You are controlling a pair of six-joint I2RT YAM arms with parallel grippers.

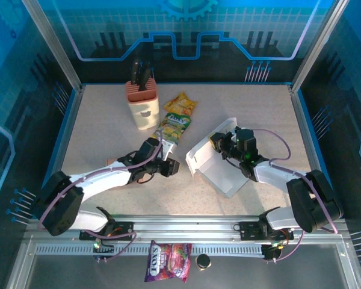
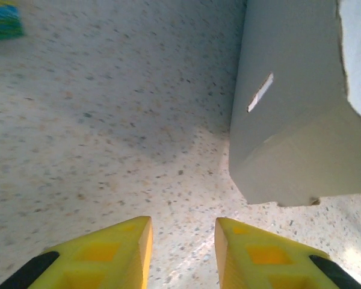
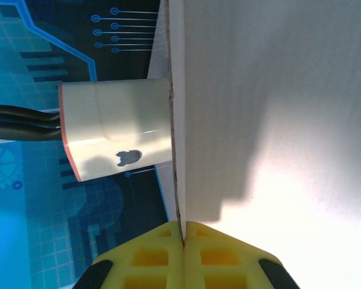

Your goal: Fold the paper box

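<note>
Knife block [image 1: 143,107] and snack bags [image 1: 179,111] stand far-left of my paper box [image 1: 219,167]. Right gripper [image 3: 183,232] clamps its edge; left gripper [image 2: 183,232], fingers apart, is over bare table [image 2: 96,120].

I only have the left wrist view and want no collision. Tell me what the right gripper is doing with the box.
Observer: The right gripper is shut on the paper box, pinching the edge of one raised panel.
Operator: Report what stands past that panel.
Observer: A cream knife block, upright near the far edge of the table.
Operator: Give me what lies beside it.
Observer: Snack packets, lying flat between the block and your left gripper.
</note>
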